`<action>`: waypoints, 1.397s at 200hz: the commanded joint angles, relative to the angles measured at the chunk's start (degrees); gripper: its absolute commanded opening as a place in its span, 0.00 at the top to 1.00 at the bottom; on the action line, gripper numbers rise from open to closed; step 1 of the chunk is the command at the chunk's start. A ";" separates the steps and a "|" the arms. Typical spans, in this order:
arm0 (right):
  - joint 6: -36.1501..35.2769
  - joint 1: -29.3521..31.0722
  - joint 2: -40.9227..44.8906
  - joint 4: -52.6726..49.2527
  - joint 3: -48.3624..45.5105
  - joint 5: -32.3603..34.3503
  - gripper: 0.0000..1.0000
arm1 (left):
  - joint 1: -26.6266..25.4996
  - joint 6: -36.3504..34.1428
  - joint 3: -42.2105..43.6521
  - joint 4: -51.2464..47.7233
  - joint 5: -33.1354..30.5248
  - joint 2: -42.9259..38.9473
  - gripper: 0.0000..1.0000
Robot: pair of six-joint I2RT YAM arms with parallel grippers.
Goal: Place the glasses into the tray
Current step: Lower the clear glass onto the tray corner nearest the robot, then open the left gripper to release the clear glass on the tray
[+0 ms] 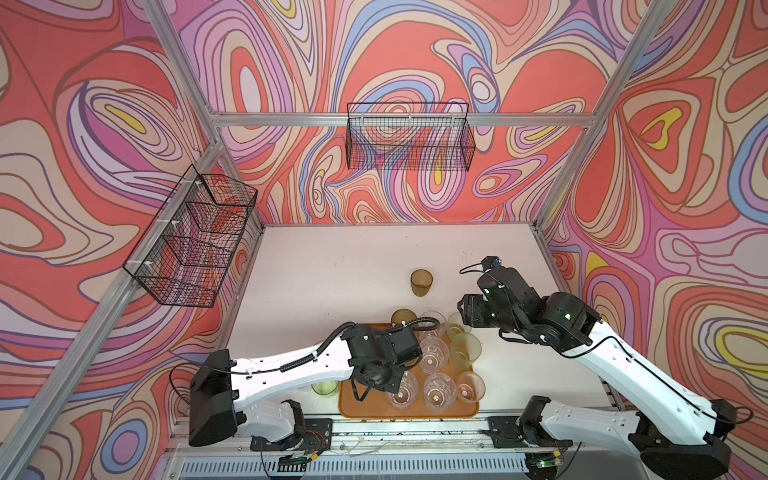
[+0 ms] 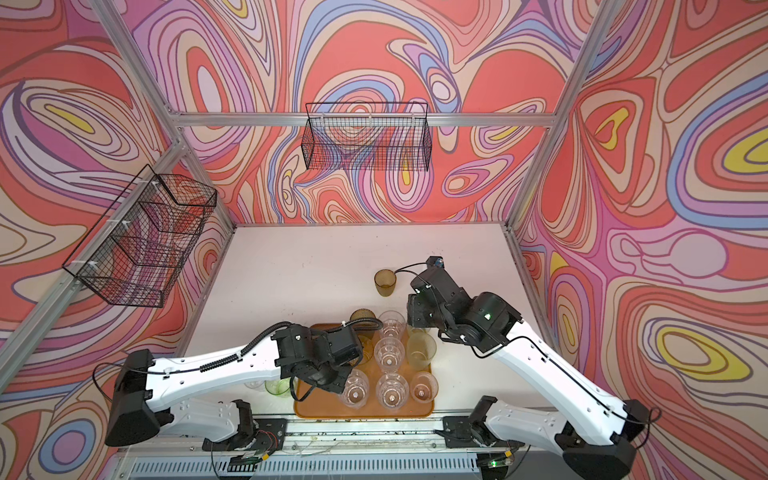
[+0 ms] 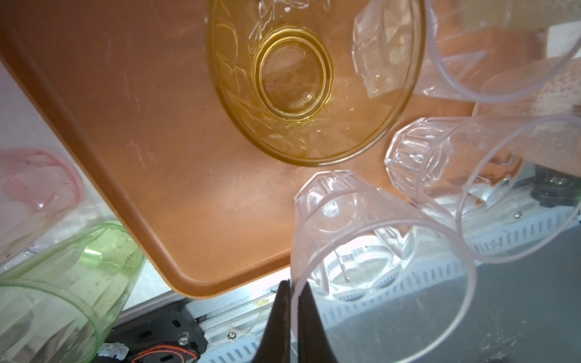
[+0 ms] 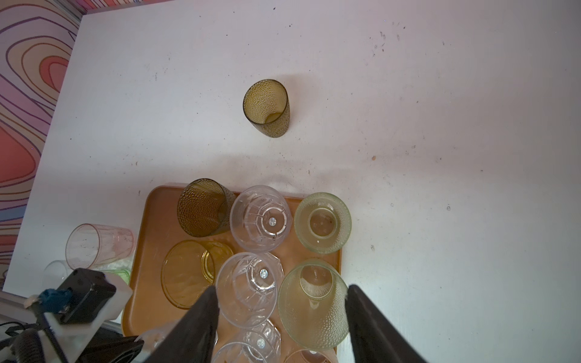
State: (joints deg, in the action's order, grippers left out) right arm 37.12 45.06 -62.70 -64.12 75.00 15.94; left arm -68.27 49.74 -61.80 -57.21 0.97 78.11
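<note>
Glasses [image 1: 432, 357] were stood mostly in the tray [image 3: 141, 141]; one clear tumbler [image 3: 361, 226] was pinched at its rim by the closed left gripper [image 3: 292, 289]. A pale green tumbler [image 4: 267, 108], upright on the tray's right side, was judged nearest the wide-spread, empty right gripper [image 4: 281, 290]

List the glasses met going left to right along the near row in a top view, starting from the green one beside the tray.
bright green glass → clear glass nearest the left arm → second clear glass → pale speckled glass
</note>
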 commanded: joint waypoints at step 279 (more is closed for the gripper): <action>-0.16 -0.19 1.10 -1.10 1.05 0.58 0.33 | -1.51 0.71 2.17 4.83 -0.54 3.10 0.80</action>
State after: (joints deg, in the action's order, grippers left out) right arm 37.15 45.06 -61.60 -64.88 75.02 16.14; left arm -69.14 49.76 -59.83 -52.45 0.58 81.21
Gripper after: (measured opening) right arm 0.669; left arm 0.173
